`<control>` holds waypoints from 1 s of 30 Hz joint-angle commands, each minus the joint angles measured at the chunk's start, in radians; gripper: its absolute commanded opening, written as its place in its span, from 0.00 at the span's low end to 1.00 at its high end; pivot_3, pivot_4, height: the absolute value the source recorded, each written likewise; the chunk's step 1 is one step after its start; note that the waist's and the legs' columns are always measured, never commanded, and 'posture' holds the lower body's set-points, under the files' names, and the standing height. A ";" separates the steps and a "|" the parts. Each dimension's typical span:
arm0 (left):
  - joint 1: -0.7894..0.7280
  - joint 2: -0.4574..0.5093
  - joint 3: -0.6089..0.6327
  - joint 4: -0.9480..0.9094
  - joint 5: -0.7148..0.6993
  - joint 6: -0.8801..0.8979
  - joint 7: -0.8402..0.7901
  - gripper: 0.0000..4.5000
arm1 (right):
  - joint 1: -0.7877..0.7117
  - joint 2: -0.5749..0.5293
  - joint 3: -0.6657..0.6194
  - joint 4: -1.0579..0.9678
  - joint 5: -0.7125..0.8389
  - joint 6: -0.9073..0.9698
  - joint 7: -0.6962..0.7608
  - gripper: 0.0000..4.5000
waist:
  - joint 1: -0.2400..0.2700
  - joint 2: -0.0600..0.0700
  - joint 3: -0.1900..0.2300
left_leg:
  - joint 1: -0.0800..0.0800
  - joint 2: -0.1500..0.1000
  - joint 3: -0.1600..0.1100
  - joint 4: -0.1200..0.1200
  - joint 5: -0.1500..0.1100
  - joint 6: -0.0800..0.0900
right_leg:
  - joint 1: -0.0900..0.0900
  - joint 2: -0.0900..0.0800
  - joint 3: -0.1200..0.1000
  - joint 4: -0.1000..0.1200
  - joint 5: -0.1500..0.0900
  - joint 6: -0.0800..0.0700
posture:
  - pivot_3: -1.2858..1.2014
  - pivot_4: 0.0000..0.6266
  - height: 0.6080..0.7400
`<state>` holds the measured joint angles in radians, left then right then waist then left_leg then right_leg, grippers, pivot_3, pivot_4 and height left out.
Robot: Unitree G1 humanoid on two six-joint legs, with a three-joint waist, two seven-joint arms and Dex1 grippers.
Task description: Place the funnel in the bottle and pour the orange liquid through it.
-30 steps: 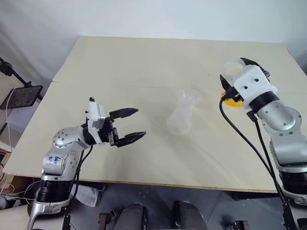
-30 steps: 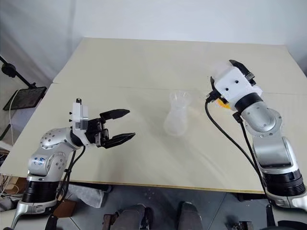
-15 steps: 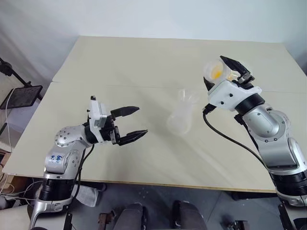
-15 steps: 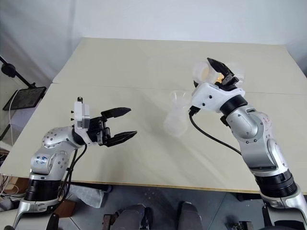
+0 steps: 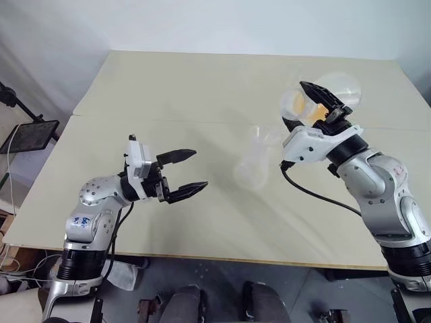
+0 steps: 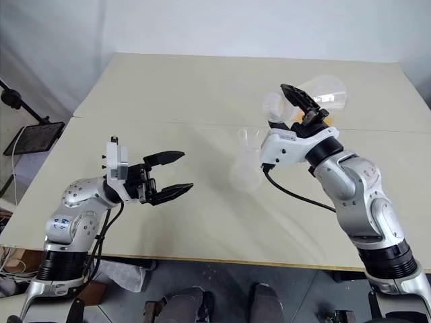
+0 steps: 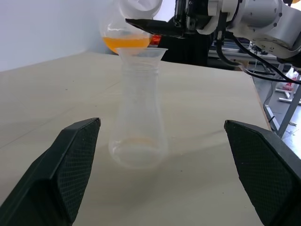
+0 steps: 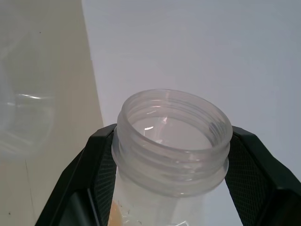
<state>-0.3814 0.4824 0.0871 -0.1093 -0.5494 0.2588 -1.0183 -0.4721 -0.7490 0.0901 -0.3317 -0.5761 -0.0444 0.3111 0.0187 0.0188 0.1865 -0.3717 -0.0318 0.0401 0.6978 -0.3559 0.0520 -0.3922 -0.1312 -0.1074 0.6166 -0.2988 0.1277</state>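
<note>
You have a matt, pale beige desk (image 5: 202,87) with a smooth, wood-like board top. The small flask-shaped bottle (image 7: 138,127) and the flared funnel (image 7: 141,53) in its neck are clear, faintly cloudy plastic. The larger clear threaded-neck plastic flask (image 8: 171,141) looks glossy, its orange liquid (image 7: 126,43) translucent. Each hand's black fingers (image 7: 70,165) carry a finely cross-hatched, matt face.

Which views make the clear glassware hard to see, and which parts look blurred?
Left eye view: even, soft light; the clear bottle almost melts into the pale table. Left wrist view: the bottle and funnel look soft and faint, the near fingers stand out crisply. Right wrist view: the flask rim is sharp, the background hazy.
</note>
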 commanded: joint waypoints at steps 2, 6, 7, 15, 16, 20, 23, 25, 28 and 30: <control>-0.013 -0.003 -0.002 -0.029 -0.007 -0.013 0.003 1.00 | -0.005 -0.034 -0.005 0.005 -0.082 -0.081 -0.030 0.62 | -0.001 0.000 0.000 | 0.000 0.000 0.000 0.000 0.000 0.000 | 0.000 0.000 0.000 0.000 0.000 0.000 | 0.52 0.24 1.00; -0.013 -0.005 -0.004 -0.030 -0.008 -0.013 0.007 1.00 | -0.004 -0.043 -0.005 0.030 -0.122 -0.125 -0.044 0.62 | -0.002 0.000 0.000 | 0.000 0.000 0.000 0.000 0.000 0.000 | 0.000 0.000 0.000 0.000 0.000 0.000 | 0.52 0.24 1.00; -0.013 -0.006 -0.005 -0.031 -0.009 -0.013 0.007 1.00 | -0.003 -0.042 -0.006 0.033 -0.129 -0.131 -0.046 0.62 | -0.002 0.000 0.000 | 0.000 0.000 0.000 0.000 0.000 0.000 | 0.000 0.000 0.000 0.000 0.000 0.000 | 0.52 0.24 1.00; -0.009 -0.007 -0.006 -0.041 -0.012 -0.008 0.015 1.00 | 0.003 -0.037 -0.017 0.035 -0.184 -0.167 -0.069 0.62 | -0.003 0.000 0.000 | 0.000 0.000 0.000 0.000 0.000 0.000 | 0.000 0.000 0.000 -0.001 0.000 0.000 | 0.52 0.24 1.00; -0.009 -0.007 -0.006 -0.041 -0.013 -0.008 0.016 1.00 | 0.003 -0.037 -0.019 0.036 -0.192 -0.169 -0.074 0.62 | -0.003 0.000 0.000 | 0.000 0.000 0.000 0.000 0.000 0.000 | 0.000 0.000 0.000 -0.001 0.000 0.000 | 0.52 0.24 1.00; -0.011 -0.007 -0.008 -0.040 -0.013 -0.008 0.017 1.00 | 0.002 -0.039 -0.022 0.038 -0.213 -0.180 -0.086 0.62 | -0.003 0.000 0.000 | 0.000 0.000 0.000 0.000 0.000 0.000 | 0.000 0.000 0.000 -0.001 0.000 0.000 | 0.52 0.24 1.00; -0.015 -0.009 -0.009 -0.036 -0.012 -0.010 0.017 1.00 | -0.004 -0.046 -0.020 0.040 -0.239 -0.195 -0.097 0.62 | -0.004 0.000 0.000 | 0.000 0.000 0.000 0.000 0.000 0.000 | 0.000 0.000 0.000 -0.001 0.000 0.000 | 0.52 0.24 1.00; -0.015 -0.010 -0.010 -0.036 -0.013 -0.011 0.018 1.00 | -0.008 -0.047 -0.021 0.042 -0.255 -0.200 -0.104 0.62 | -0.004 0.000 0.000 | 0.000 0.000 0.000 0.000 0.000 0.000 | 0.000 0.000 0.000 -0.001 0.000 0.000 | 0.52 0.24 1.00; -0.014 -0.014 -0.011 -0.038 -0.012 -0.011 0.021 1.00 | -0.014 -0.052 -0.024 0.051 -0.269 -0.210 -0.110 0.62 | -0.005 0.000 0.000 | 0.000 0.000 0.000 0.000 0.000 -0.001 | 0.000 0.000 0.000 -0.001 0.000 0.000 | 0.52 0.24 1.00; -0.015 -0.015 -0.012 -0.038 -0.012 -0.011 0.022 1.00 | -0.018 -0.053 -0.025 0.055 -0.274 -0.212 -0.113 0.62 | -0.005 0.000 0.000 | 0.000 0.000 0.000 0.000 0.000 -0.001 | 0.000 0.000 0.001 -0.001 0.000 0.000 | 0.52 0.24 1.00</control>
<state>-0.3817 0.4702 0.0754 -0.1102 -0.5496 0.2592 -0.9975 -0.4647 -0.7826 0.1101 -0.2590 -0.8412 -0.2493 0.2255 0.0140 0.0185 0.1867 -0.3717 -0.0314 0.0401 0.6974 -0.3556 0.0514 -0.3920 -0.1309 -0.1068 0.6159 -0.2988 0.1277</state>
